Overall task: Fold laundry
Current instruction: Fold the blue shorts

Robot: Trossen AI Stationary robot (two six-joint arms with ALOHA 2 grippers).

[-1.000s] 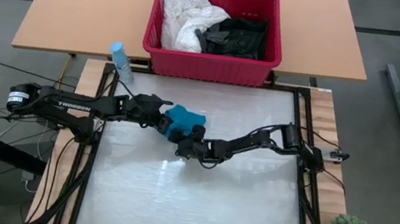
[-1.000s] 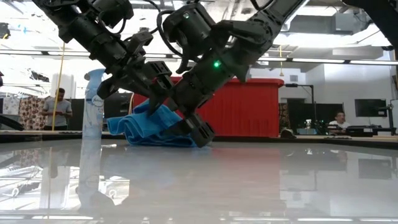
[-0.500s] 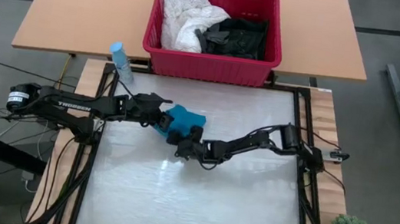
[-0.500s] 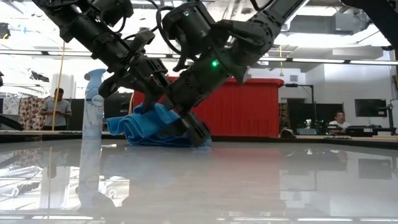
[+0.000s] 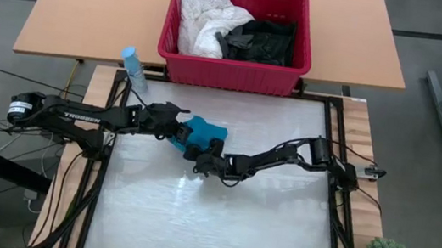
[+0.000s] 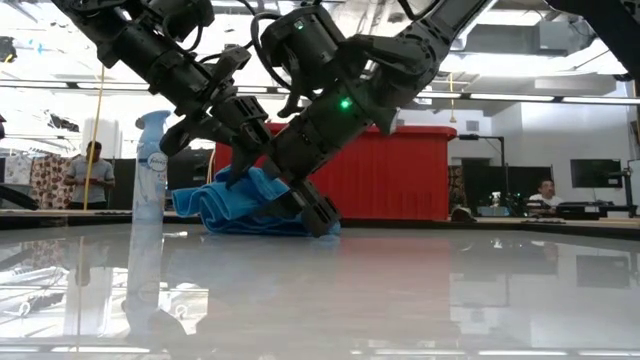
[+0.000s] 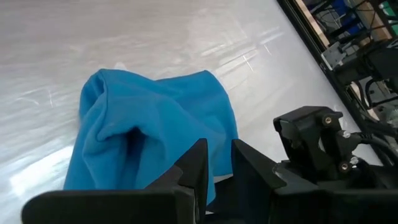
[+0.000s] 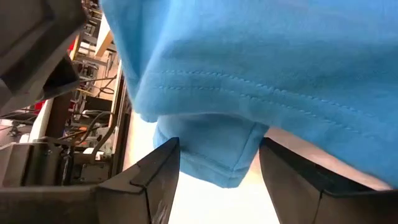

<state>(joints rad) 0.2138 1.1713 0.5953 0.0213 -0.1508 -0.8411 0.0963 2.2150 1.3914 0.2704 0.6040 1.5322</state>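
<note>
The small teal garment (image 5: 203, 131) lies bunched on the table (image 5: 276, 225), mid-fold. The left gripper (image 7: 214, 163) hangs empty above it; the right gripper (image 8: 217, 165) stands spread around a hem. Next it must clamp.

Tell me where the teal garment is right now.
In the high view the teal garment lies bunched on the white table, left of centre toward the red basket, between the left gripper and right gripper.

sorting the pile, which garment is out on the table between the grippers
The small teal garment, bunched on the glossy table between the left gripper and right gripper. The white lacy one and black ones lie in the red basket.
</note>
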